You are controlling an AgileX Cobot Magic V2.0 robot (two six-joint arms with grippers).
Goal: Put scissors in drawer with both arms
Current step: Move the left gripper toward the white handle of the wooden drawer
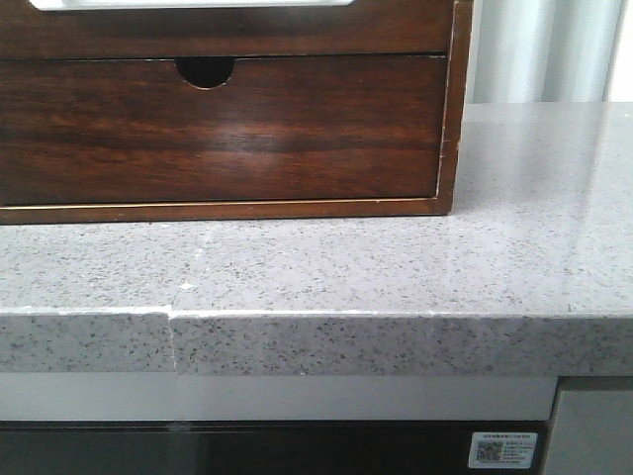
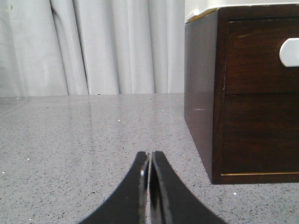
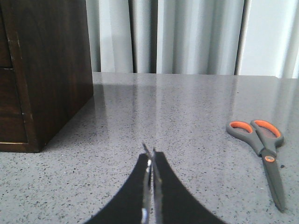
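Note:
The scissors [image 3: 267,152], grey with orange-lined handles, lie flat on the speckled counter, seen only in the right wrist view, off to one side of my right gripper [image 3: 149,152]. That gripper is shut and holds nothing. The drawer [image 1: 227,30] is the upper dark reddish-brown front of the wooden cabinet, closed, with a pale rounded shape on it [image 2: 289,52]. My left gripper [image 2: 150,157] hovers low over the counter beside the cabinet's left corner, shut and empty. Neither gripper shows in the front view.
Below the drawer sits a second closed front with a half-round finger notch [image 1: 205,69]. The grey speckled counter [image 1: 396,267] has a seam [image 1: 170,317] at its front edge. Pale curtains [image 2: 93,46] hang behind the counter.

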